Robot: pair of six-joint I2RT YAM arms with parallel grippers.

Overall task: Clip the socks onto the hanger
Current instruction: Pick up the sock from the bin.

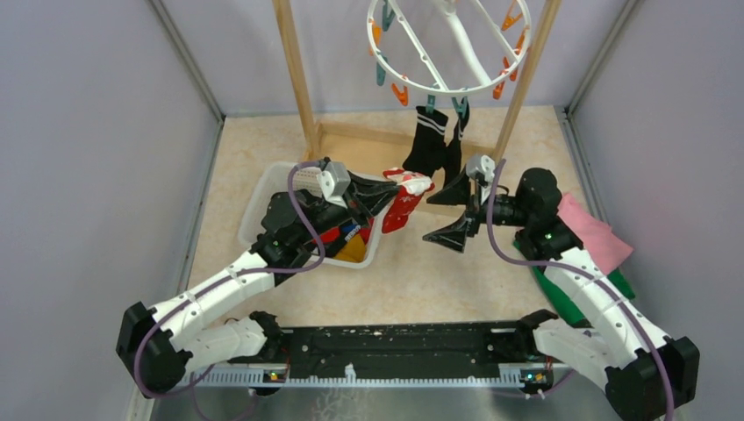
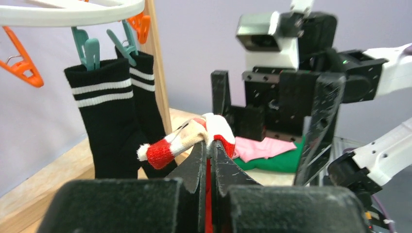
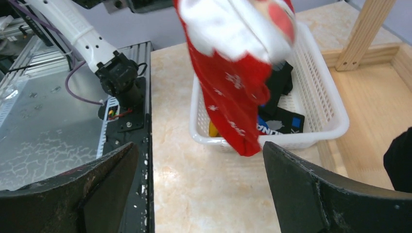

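From above, the left gripper (image 1: 389, 187) is closed tight on a red sock (image 1: 402, 209), holding it in the air over the middle of the tabletop (image 1: 421, 281) with the foot hanging down. The right gripper (image 1: 454, 212) faces it from the right, its jaws spread wide and holding nothing. The hanger (image 1: 436, 90) hangs from the wooden rack frame (image 1: 295, 70) at the far edge, and two black striped socks (image 1: 428, 140) are already pegged under its near rim. A white mesh basket (image 1: 256, 203) sits towards the left edge. A pink cloth (image 1: 598, 232) and a green cloth (image 1: 570, 303) lie along the right edge.

From the left wrist, the fingers (image 2: 194, 167) press together on the red sock, with its white cuff bunched above them and a red-and-white end of its top poking out to the left. Teal pegs (image 2: 90, 51) hold the striped pair by the cuffs, and an orange peg (image 2: 22, 68) dangles free. The right gripper stands open just beyond the sock.

From the right wrist, the two wide-set fingers (image 3: 316, 194) frame the red sock, which hangs in front of the basket's near corner. Inside the basket lie a black sock with blue and white marks (image 3: 282, 125) and a yellow sock (image 3: 214, 130) — the latter mostly hidden.
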